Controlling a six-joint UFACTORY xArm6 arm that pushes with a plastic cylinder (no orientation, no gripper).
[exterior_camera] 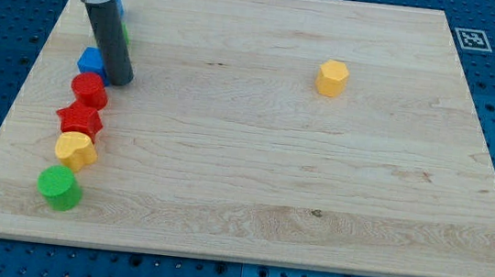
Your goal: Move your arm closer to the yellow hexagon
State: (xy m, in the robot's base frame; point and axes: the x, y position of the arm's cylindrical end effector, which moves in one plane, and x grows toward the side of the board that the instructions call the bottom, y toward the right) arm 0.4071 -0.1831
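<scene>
The yellow hexagon (332, 77) sits alone on the wooden board, right of centre near the view's top. My tip (119, 80) rests on the board far to the hexagon's left, beside a blue block (92, 60) and just above a red block (89, 90). The rod rises from the tip up and left to the arm at the view's top left.
A column of blocks runs down the board's left side: the blue one, the red round one, a red star (79, 121), a yellow block (75, 150) and a green block (60, 187). A green block edge (125, 30) and a blue one (121, 3) peek out behind the rod. A marker tag (472, 38) sits off the board's top right corner.
</scene>
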